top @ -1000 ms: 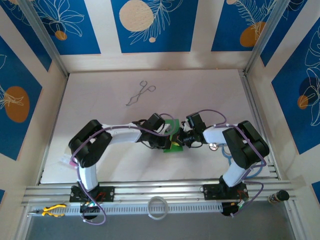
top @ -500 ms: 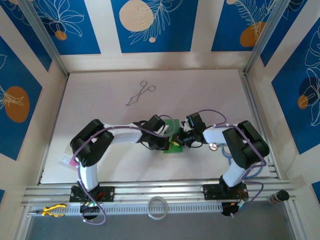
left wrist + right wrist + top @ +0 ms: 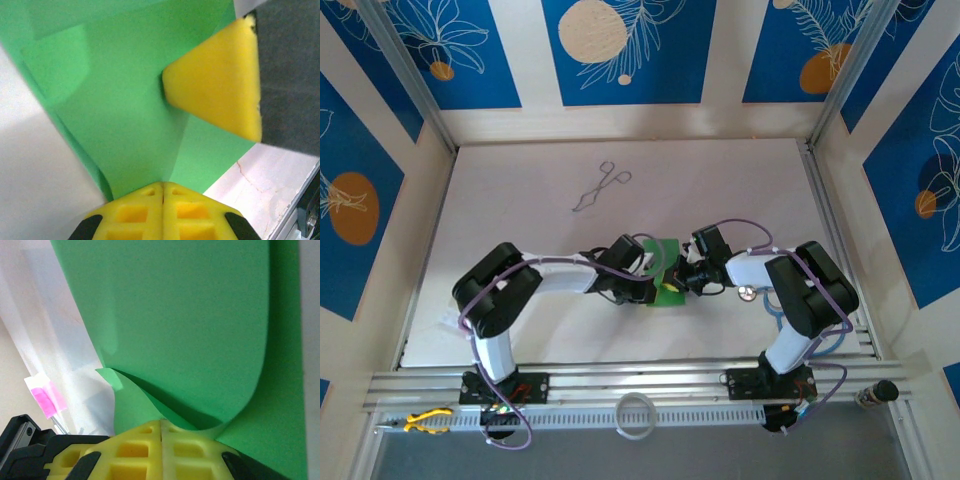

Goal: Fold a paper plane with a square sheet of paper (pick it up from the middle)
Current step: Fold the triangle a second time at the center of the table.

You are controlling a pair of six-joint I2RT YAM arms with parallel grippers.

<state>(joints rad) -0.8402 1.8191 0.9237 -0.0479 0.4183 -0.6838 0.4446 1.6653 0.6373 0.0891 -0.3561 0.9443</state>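
The square sheet of paper [image 3: 667, 256] is bright green and sits between both grippers at mid-table, bent and curled rather than flat. My left gripper [image 3: 656, 287] is shut, and the sheet [image 3: 120, 100] rises from its closed fingertips [image 3: 150, 192] with a crease running up from them. The right gripper's yellow finger [image 3: 220, 80] presses against the sheet from the right. My right gripper [image 3: 681, 279] is also shut, pinching a curled fold of the sheet [image 3: 190, 325] at its tips [image 3: 161, 424]. No paper plane shape is in view.
Thin metal forceps [image 3: 600, 187] lie on the white table toward the back left. A small pink item [image 3: 44, 401] rests near the left arm's base. A white ring [image 3: 636, 413] and yellow pliers [image 3: 425, 421] sit on the front rail.
The left arm has drawn slightly to the left, its elbow dropping toward the near edge. The paper stays pinched between both grippers. The right arm holds still.
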